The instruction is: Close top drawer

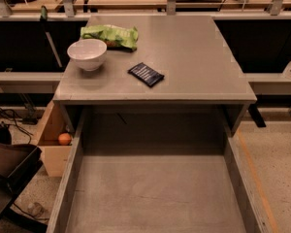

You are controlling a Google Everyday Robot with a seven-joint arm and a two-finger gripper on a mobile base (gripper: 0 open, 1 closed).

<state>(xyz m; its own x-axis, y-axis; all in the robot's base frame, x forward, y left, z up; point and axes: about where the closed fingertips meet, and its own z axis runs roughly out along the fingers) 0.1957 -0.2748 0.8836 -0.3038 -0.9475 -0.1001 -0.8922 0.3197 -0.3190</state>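
The top drawer (150,193) stands pulled far out from the front of the grey cabinet (194,47), a broad, deep trough of matt grey with thin straight side walls and a flat, bare floor. On the cabinet's smooth top, toward its left rear, sits a round glossy white bowl (87,53). Just behind the bowl lies a crinkled green bag (110,36); its print is too blurred to read. Nearer the cabinet's front edge lies a flat dark packet (146,74), set askew, with pale lines of lettering that cannot be made out. Left of the cabinet, low down, a pale wooden box (51,149) holds a small orange ball (64,139). The gripper is out of view, so whether it is spread or pressed together cannot be told.
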